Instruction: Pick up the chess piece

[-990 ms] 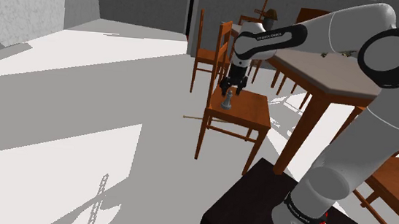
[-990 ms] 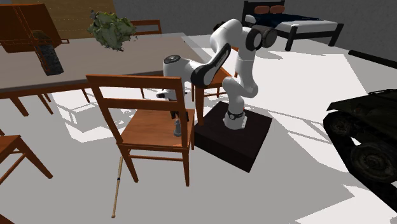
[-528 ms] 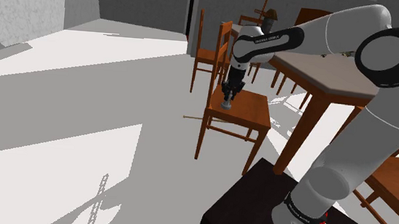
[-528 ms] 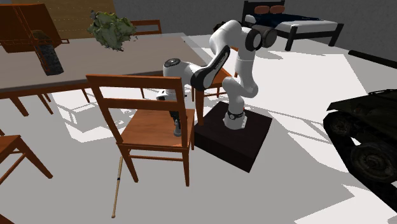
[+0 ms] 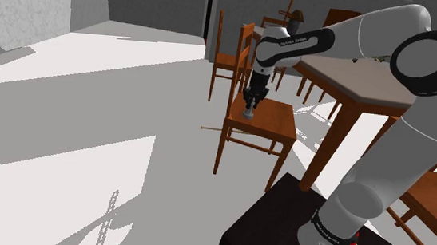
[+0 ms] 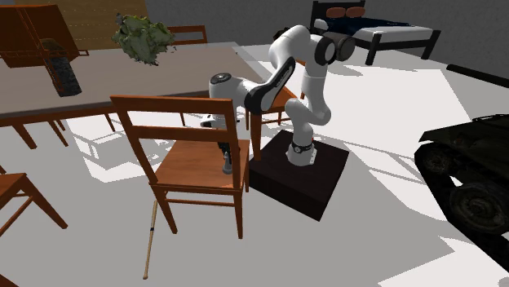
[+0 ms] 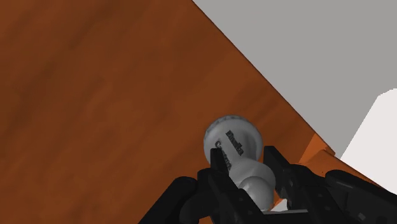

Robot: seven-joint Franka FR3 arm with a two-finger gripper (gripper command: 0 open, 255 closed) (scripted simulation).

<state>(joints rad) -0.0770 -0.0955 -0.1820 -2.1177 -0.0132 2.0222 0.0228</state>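
Observation:
A small grey chess piece (image 7: 232,143) stands on the brown wooden seat of a chair (image 5: 271,123), near the seat's edge. My black gripper (image 7: 247,164) has come down over the chess piece, and the fingers stand on either side of it, not yet closed. In the shoulder view the gripper (image 5: 249,104) covers most of the chess piece (image 5: 249,113). In the second exterior view the chess piece (image 6: 227,168) sits just under the gripper (image 6: 226,157), on the side of the chair seat (image 6: 192,167) nearest the stand.
A large wooden table (image 5: 356,80) rises right beside the chair, with more chairs behind it. A thin stick (image 6: 151,240) lies on the floor by the chair legs. The dark stand (image 6: 298,175) sits close to the chair. A dark tank-like object (image 6: 465,171) is at the second exterior view's right.
One second ago the gripper hung a little above the piece. It has come down over the piece and the fingers are around it but not yet closed on it. Little has moved in the last half second.

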